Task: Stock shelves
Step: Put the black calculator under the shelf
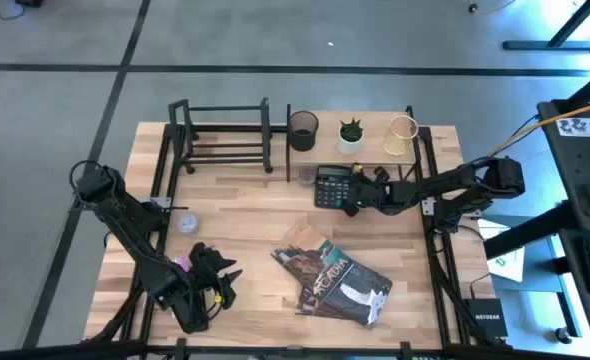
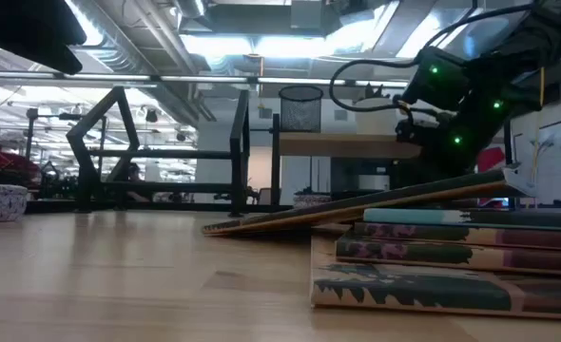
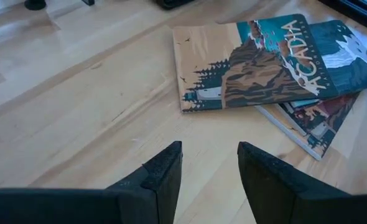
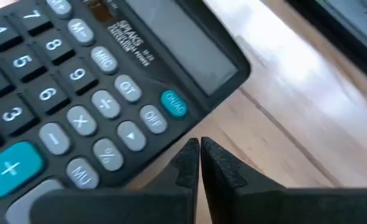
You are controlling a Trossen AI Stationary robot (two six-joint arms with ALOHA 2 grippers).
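The right gripper (image 4: 199, 163) sits pinched nearly shut just off the calculator (image 4: 90, 81) edge, gripping nothing; next it must spread to take it toward the wooden shelf (image 1: 415, 150) beyond. The left gripper (image 3: 208, 168) waits, fingers narrowly apart, short of the books (image 3: 264, 62). The black rack (image 1: 220, 135) stands empty; whether the fingertips touch the calculator is hard to tell.

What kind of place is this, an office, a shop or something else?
Probably a robotics lab or workshop set up like an office desk. A wooden table holds a calculator, books and small shelves; the low view shows bare ceiling ducts.
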